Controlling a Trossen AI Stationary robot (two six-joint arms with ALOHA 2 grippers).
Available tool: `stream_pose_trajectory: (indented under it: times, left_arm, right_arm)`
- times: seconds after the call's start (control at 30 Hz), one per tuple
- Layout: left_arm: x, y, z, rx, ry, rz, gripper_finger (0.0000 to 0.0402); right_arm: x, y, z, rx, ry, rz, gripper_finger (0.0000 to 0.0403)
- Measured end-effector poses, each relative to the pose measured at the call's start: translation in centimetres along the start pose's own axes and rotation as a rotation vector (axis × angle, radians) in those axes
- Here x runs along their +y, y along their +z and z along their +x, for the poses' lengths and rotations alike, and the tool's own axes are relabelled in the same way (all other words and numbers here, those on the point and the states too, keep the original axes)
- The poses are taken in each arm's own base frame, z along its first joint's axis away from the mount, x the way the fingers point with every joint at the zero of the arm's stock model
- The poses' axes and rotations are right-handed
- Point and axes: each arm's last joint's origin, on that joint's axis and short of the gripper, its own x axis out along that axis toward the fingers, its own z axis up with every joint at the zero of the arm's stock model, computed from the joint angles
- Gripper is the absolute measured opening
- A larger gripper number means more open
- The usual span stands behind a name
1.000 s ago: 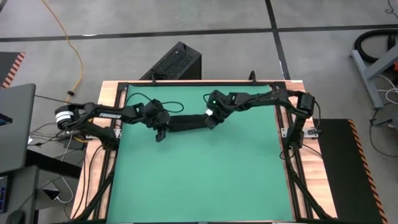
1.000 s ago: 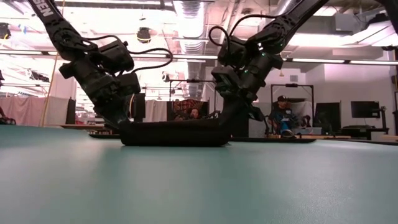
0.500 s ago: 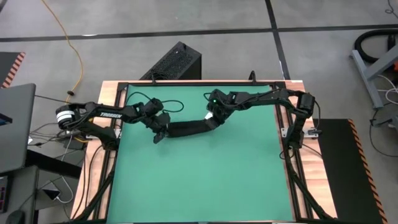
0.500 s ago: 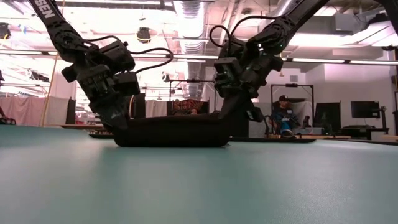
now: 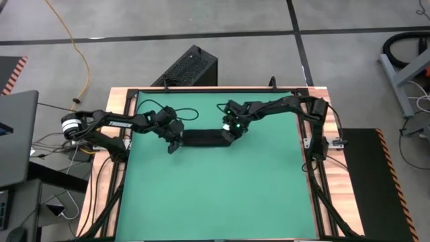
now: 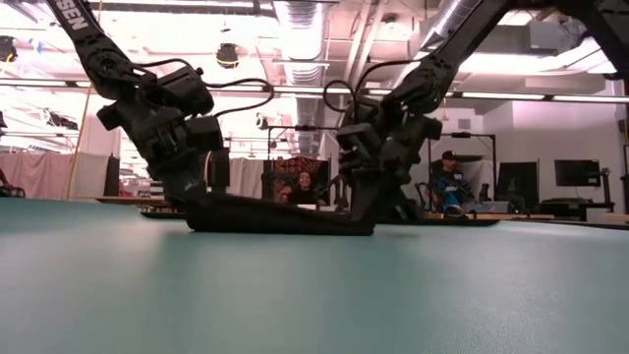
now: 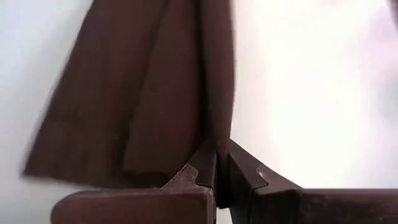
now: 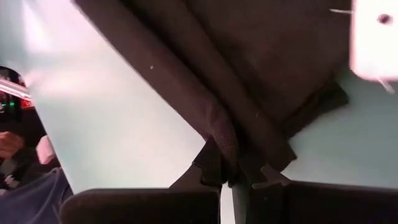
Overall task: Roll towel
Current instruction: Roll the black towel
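The black towel (image 5: 203, 138) lies as a folded, flat strip on the green table (image 5: 215, 195), running left to right between my two grippers. In the low view the towel (image 6: 280, 218) lies low on the table. My left gripper (image 5: 175, 140) is shut on the strip's left end. My right gripper (image 5: 231, 133) is shut on its right end. A white tag (image 8: 373, 37) shows in the right wrist view. My left gripper pinches a folded edge (image 7: 216, 140) at the towel's left end between its two fingers, slanting down from the table's left. That end lies on or just above the table. My right gripper pinches a folded edge (image 8: 227, 146) at the towel's right end between its two fingers, slanting down from the right. That end rests low on the table.
A black ribbed box (image 5: 188, 66) stands on the floor beyond the table's far edge. A laptop (image 5: 17, 134) lies left of the table. Free green surface spreads toward the near edge. People sit in the room behind, one of them (image 6: 447, 182) right of the towel.
My right gripper has gone a little toward the table's near edge and down, still holding the towel's gripped edge. The towel was raised into a thicker hump half a second ago and now lies lower and flatter.
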Motion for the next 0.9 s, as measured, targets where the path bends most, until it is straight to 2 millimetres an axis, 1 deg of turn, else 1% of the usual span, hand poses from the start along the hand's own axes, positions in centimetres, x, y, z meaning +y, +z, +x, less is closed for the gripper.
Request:
stream_pose_trajectory:
  times: [0.13,0.33,0.5,0.57,0.67,0.8,0.9]
  left_arm:
    - [0.6,-0.3,0.4,0.022,0.082,-0.007,0.0000]
    - [1.5,-1.1,1.6,0.089,0.118,-0.019,0.0000]
    - [1.7,-1.0,1.9,0.068,0.111,-0.040,0.0000]
    - [1.5,-0.8,1.6,0.049,0.120,-0.042,0.0000]
    - [1.2,-0.3,0.6,0.021,0.204,-0.007,0.0000]
    - [0.4,0.2,-1.3,-0.006,0.337,0.037,0.0006]
    - [-0.4,0.4,-2.8,-0.038,0.399,0.066,0.0015]
  right_arm:
    - [-0.4,0.3,0.7,0.002,0.009,-0.005,0.0019]
    - [-0.5,0.2,0.8,0.008,0.008,-0.009,0.0019]
    - [-0.5,0.2,0.9,0.009,0.004,-0.008,0.0019]
    - [-0.5,0.2,0.9,0.009,0.002,-0.009,0.0019]
    - [-0.6,0.2,0.9,0.008,0.000,-0.011,0.0019]
    - [-0.5,0.3,0.9,-0.008,-0.010,-0.023,0.0019]
    - [-0.5,0.3,0.9,-0.008,-0.012,-0.023,0.0019]
